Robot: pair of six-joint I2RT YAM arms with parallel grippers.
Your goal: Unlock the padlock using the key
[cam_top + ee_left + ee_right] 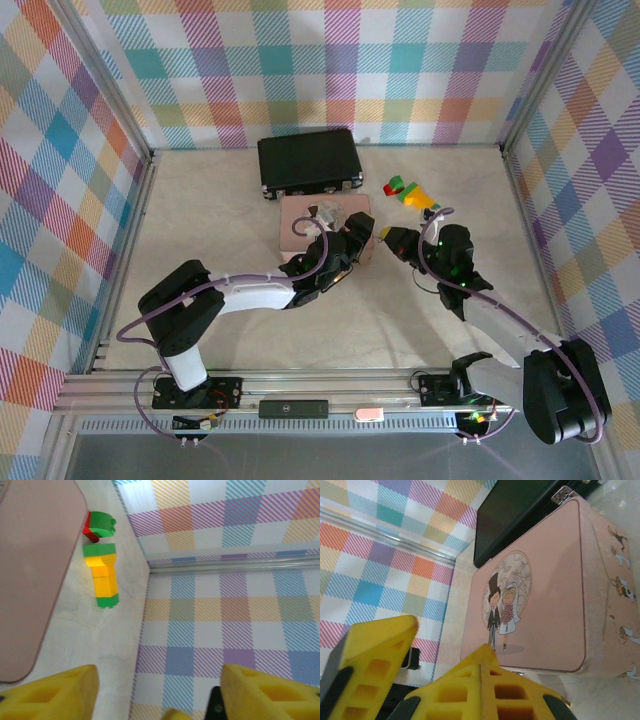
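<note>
Plainly, the left gripper (157, 692) had its yellow fingers (55, 695), blocky and cut with hollow cells, standing apart, and the pale marbled table (100, 645) and the plaid wall (225, 605) showed through the gap. Ahead and left of those fingers lay the smooth, round-cornered pink tin (30, 570). Straight ahead, just off the tin's edge, stood glossy green, red and yellow toy blocks (102, 575), with the wall close on their right.

The right gripper (480, 672) had its yellow pads (455, 690) pressed together along one seam; I could not tell whether anything was pinched there. Ahead of them lay the tin's matte lid, printed with a bride and groom, and beyond its far edge the dark, hard-shelled black case (520, 510) with a silvery latch.

From above, both grippers were at the tin's near right corner, the left (340, 248) over it and the right (390, 238) just beside it, with bare table behind them.

The padlock and the key were too small to pick out, so I could not tell where they lay.
</note>
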